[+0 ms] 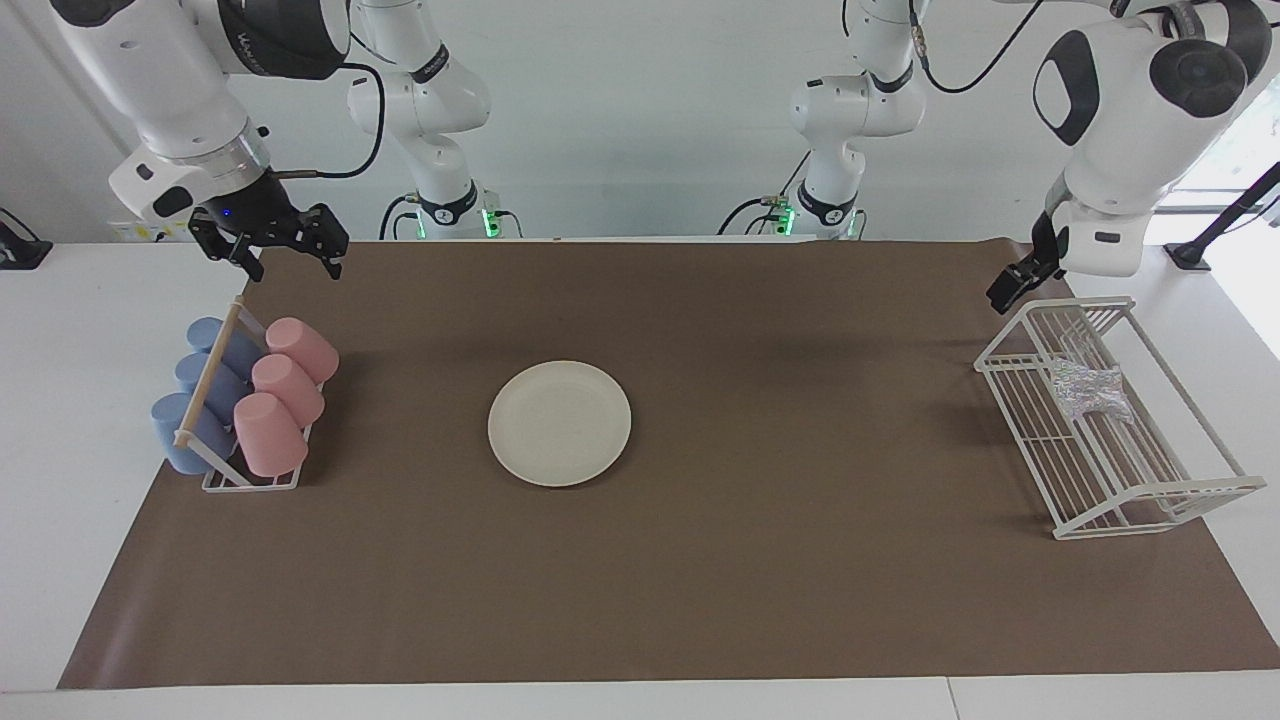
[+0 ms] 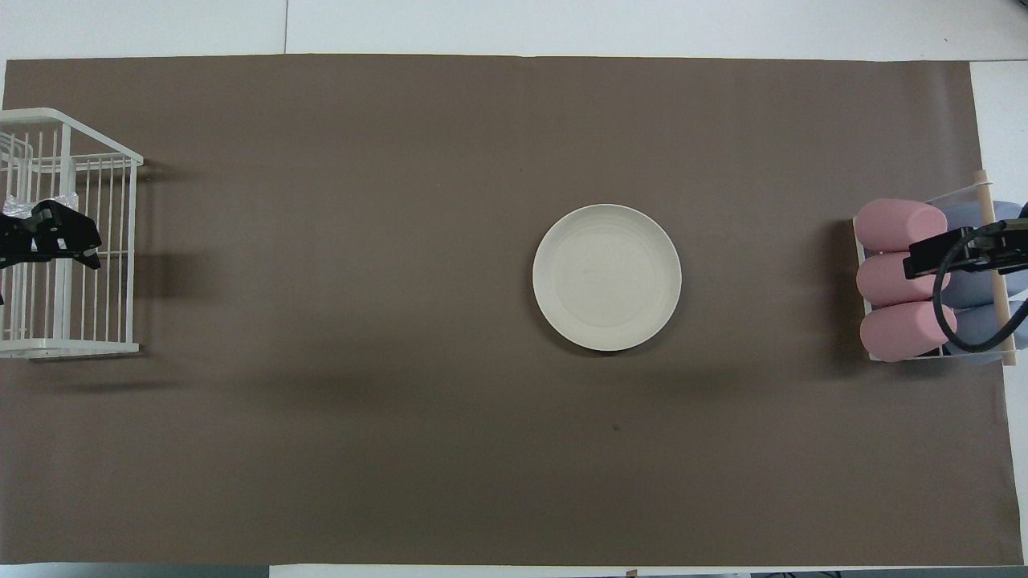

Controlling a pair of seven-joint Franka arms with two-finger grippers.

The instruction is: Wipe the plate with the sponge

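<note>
Hanging empty above the white wire rack, the left gripper holds its jaws apart, the sponge lying inside the rack. The plate sits mid-table; the open right gripper waits over the cup rack.

Left arm: my upper links rise tall at my end of the table, wrist bent down, and my left gripper hangs in the air with its fingers apart, nothing between them. From above only its dark tip shows.

Right arm: I wait. Forearm slopes down from my shoulder, wrist tilted, and my right gripper hangs raised, its fingers spread wide, holding nothing.
</note>
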